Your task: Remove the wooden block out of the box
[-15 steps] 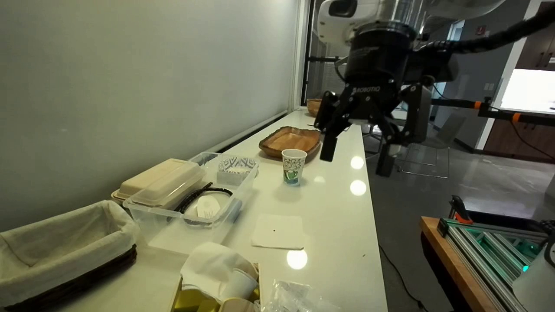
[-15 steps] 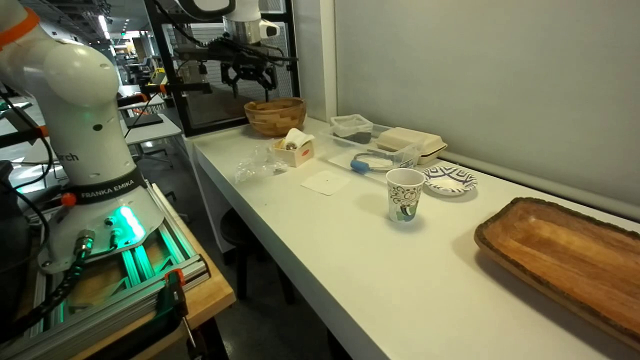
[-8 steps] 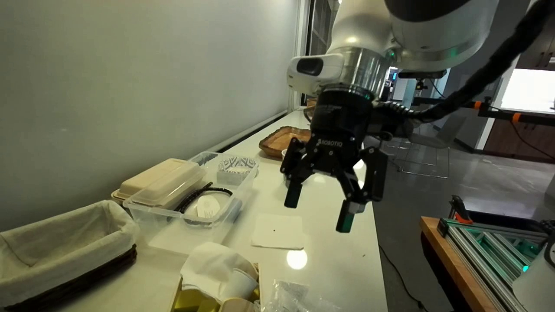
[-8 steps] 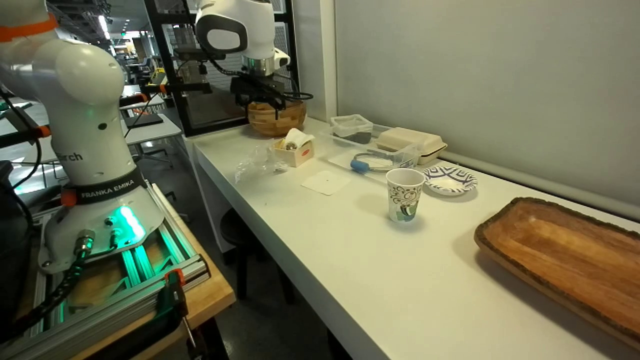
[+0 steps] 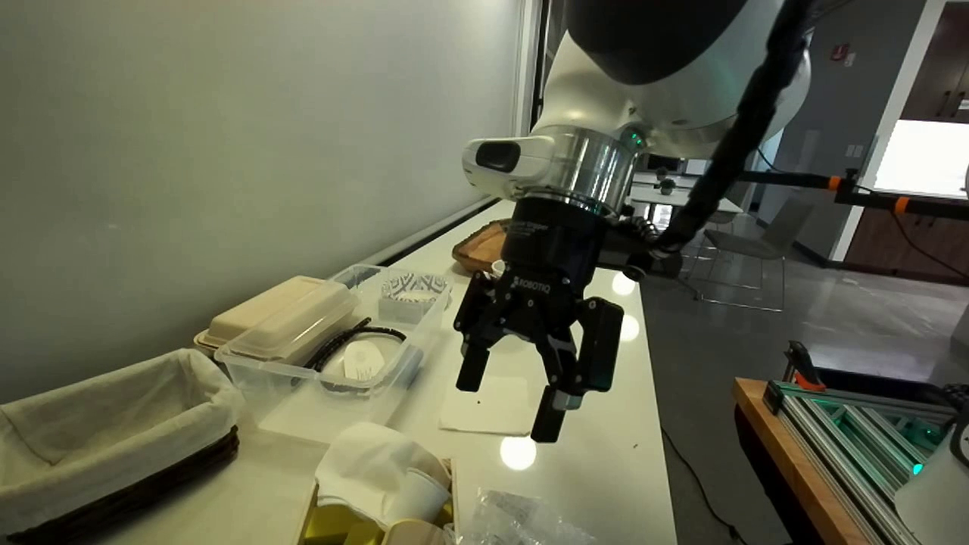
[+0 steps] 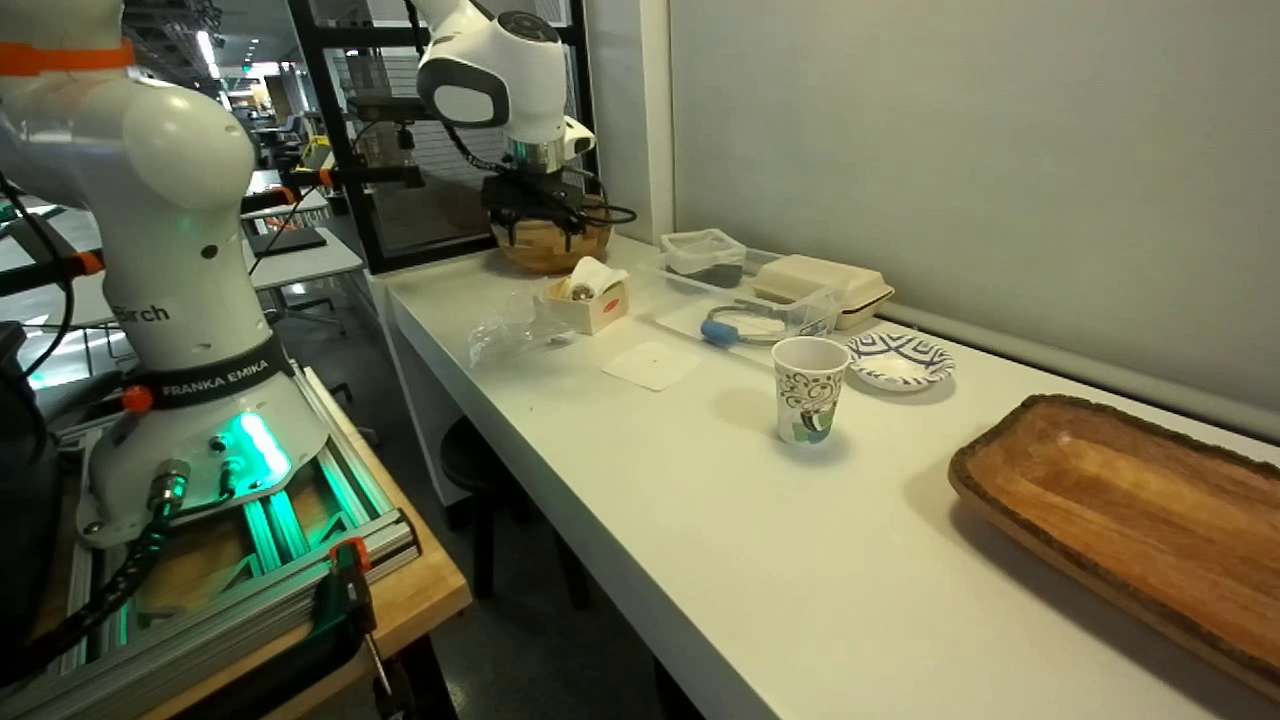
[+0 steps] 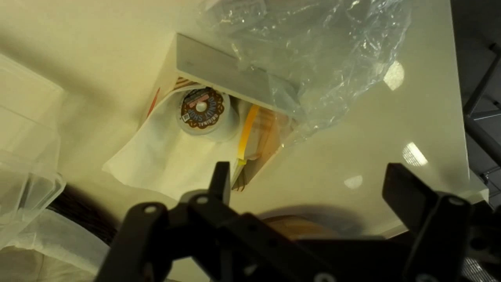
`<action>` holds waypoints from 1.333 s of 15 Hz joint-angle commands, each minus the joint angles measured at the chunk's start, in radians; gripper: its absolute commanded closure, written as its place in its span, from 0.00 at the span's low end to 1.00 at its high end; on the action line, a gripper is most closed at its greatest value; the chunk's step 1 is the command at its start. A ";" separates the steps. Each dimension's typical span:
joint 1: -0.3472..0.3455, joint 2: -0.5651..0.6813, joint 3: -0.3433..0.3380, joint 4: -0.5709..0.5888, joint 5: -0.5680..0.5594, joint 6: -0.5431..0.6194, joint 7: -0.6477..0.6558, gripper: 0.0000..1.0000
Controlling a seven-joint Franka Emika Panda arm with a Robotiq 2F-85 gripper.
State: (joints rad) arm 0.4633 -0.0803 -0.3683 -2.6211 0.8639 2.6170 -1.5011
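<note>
Black two-fingered gripper (image 5: 509, 401): fingers apart, nothing between, presumably spread for grasping | near it, small cream open-topped carton (image 7: 211, 64) | shallow rectangular brown wooden tray (image 6: 1130, 500): toward wall-side edge of white counter (image 6: 700, 500), likely for safety from front-edge drop | wooden block: unseen, perhaps inside the small carton

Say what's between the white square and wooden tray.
A paper cup stands between white square and wooden tray in an exterior view; the plate sits nearer the wall.
</note>
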 commanded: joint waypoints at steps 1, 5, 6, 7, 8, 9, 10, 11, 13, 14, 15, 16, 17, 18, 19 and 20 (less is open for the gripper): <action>0.000 -0.004 0.000 0.000 0.000 0.000 0.000 0.00; 0.014 0.015 0.004 0.016 0.059 -0.010 -0.017 0.00; 0.025 0.035 0.010 0.027 0.094 -0.002 -0.032 0.00; 0.037 0.062 0.018 0.044 0.136 0.007 -0.034 0.00; 0.045 0.082 0.023 0.059 0.170 0.010 -0.053 0.00; 0.051 0.106 0.027 0.079 0.209 0.016 -0.073 0.00; 0.052 0.130 0.030 0.097 0.236 0.012 -0.090 0.00; 0.049 0.152 0.030 0.117 0.258 0.001 -0.107 0.00; 0.041 0.205 0.031 0.160 0.301 -0.003 -0.142 0.00; 0.036 0.228 0.032 0.179 0.318 -0.011 -0.152 0.00; 0.033 0.253 0.034 0.197 0.333 -0.013 -0.163 0.00; 0.029 0.277 0.036 0.211 0.344 -0.018 -0.169 0.02; 0.027 0.299 0.038 0.225 0.354 -0.022 -0.177 0.20; 0.026 0.319 0.040 0.237 0.362 -0.026 -0.181 0.27; 0.025 0.339 0.042 0.248 0.372 -0.022 -0.186 0.28; 0.023 0.358 0.043 0.260 0.379 -0.025 -0.188 0.36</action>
State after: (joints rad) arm 0.5003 0.1997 -0.3367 -2.4140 1.1895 2.6141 -1.6467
